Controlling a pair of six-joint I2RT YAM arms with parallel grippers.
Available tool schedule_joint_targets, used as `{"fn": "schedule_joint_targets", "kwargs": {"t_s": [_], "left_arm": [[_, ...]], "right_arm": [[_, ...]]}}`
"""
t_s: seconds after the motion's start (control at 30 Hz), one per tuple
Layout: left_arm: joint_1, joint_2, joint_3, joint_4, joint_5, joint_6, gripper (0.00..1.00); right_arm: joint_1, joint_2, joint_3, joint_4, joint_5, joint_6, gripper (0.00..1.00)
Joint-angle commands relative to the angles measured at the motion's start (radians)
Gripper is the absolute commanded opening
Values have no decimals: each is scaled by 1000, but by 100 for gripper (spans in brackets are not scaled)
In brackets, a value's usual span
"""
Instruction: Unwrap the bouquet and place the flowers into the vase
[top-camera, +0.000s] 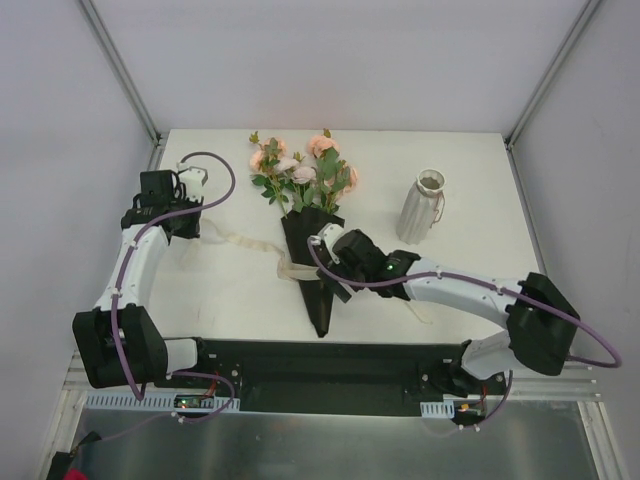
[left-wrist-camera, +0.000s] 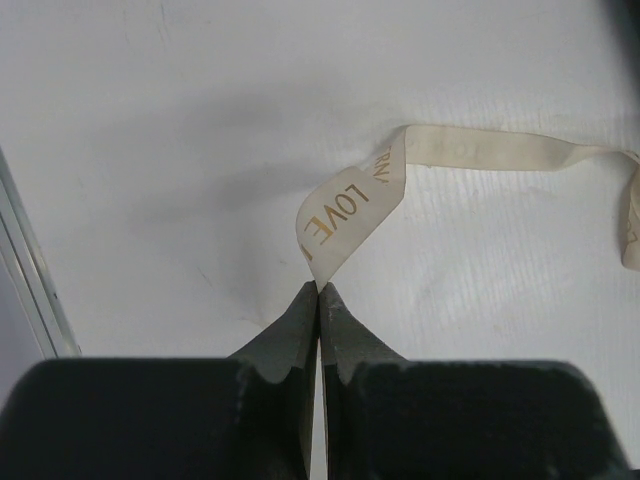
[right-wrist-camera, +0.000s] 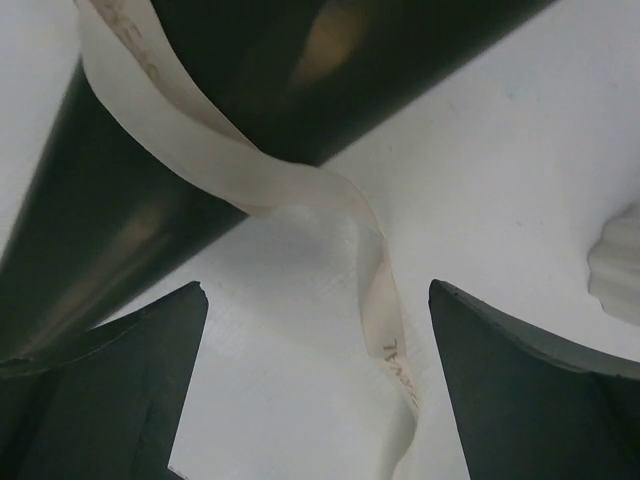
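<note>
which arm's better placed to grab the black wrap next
Right, most likely. The right claw is open beside the black wrap; the left claw is shut on the ribbon end, well away from the wrap.

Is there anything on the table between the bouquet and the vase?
Nothing visible stands between the bouquet and the vase. The open right gripper sits beside the bouquet's lower half, off that line.

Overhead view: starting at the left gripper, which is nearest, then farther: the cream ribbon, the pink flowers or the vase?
1. The cream ribbon, pinched in the left gripper.
2. The flowers, centre back.
3. The vase, right side.
</note>
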Motion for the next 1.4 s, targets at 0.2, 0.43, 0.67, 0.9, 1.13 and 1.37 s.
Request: {"fn": "schedule_joint_targets", "kwargs": {"t_s": [0.2,0.43,0.67,0.9,1.13,1.37], "left_arm": [[-3,7,-13,-11,-91,16,0],[-3,36,13,1,-160,-5,0],[5,55,20,14,-223,1,0],[48,102,37,40,-315,-1,0],[137,135,59,60,-363,-4,0],[140,37,62,-4,-207,36,91]], "right_arm": [[-59,190,151,129,-252,-56,94],[-81,227,126,167,-292,-38,58],[-99,144,76,176,-237,-19,1],[-169,-66,-49,123,-56,45,1],[-344,-191,-53,-190,375,273,1],[-385,-309,-33,-319,587,341,80]]}}
